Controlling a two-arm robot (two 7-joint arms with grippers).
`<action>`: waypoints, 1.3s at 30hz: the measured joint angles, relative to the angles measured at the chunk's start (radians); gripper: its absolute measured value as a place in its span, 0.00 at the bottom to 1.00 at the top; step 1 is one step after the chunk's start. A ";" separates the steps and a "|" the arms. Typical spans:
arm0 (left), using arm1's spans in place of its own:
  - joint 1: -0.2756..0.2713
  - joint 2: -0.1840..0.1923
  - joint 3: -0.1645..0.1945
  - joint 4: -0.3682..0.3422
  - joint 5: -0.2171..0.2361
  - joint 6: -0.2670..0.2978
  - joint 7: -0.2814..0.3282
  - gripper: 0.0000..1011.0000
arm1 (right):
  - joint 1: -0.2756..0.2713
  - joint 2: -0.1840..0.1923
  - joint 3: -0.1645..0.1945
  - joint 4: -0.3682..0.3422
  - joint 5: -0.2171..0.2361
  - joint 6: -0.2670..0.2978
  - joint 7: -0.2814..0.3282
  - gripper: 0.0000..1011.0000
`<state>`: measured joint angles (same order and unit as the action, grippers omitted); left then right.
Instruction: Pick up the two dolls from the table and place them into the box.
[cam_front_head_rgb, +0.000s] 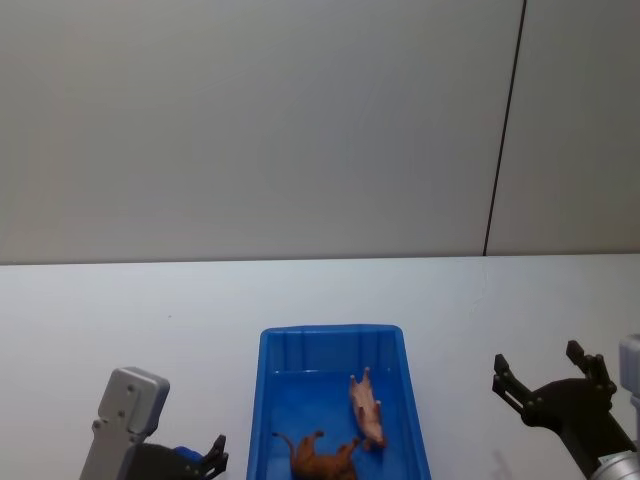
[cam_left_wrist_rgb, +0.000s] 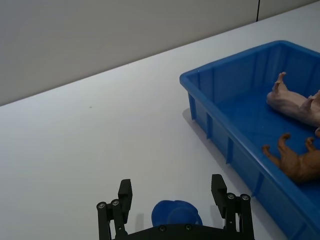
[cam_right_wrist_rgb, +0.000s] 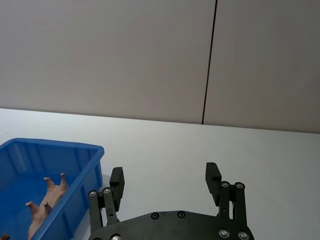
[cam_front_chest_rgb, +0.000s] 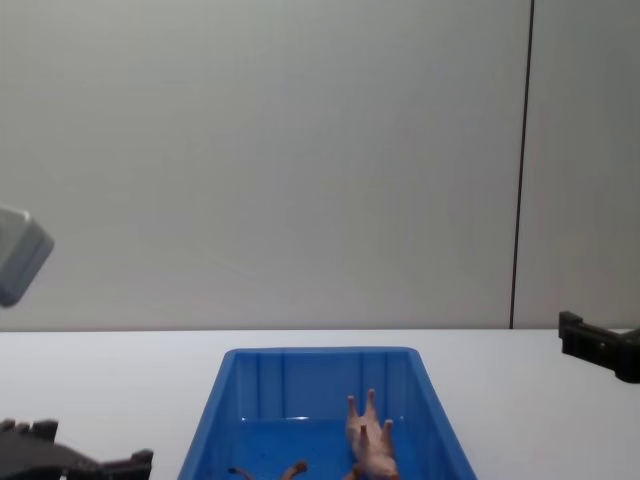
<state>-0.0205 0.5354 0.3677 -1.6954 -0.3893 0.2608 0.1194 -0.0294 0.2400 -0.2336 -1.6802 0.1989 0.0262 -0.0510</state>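
Though frame edge crops brown doll (cam_front_head_rgb: 322, 461), both lie in box (cam_front_head_rgb: 331, 335); jaws spread, empty.

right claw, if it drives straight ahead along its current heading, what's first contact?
Probably nothing close: the right claw is open and points across bare table toward the back wall. The box lies off to one side of that line. Depth is uncertain.

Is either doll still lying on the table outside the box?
No: the pink doll and the brown doll both lie inside the blue box.
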 joint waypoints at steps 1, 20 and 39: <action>0.001 0.000 0.000 0.004 -0.001 0.001 -0.001 0.99 | 0.000 0.000 0.000 0.000 0.000 0.000 0.000 0.99; 0.027 -0.006 -0.013 0.045 -0.043 -0.007 0.014 0.53 | 0.000 0.000 0.000 0.000 0.000 0.000 0.000 0.99; 0.062 -0.004 -0.025 0.044 -0.054 -0.114 0.022 0.35 | 0.000 0.000 0.000 0.000 0.000 0.000 0.000 0.99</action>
<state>0.0411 0.5317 0.3428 -1.6512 -0.4431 0.1465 0.1419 -0.0293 0.2400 -0.2336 -1.6801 0.1990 0.0262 -0.0508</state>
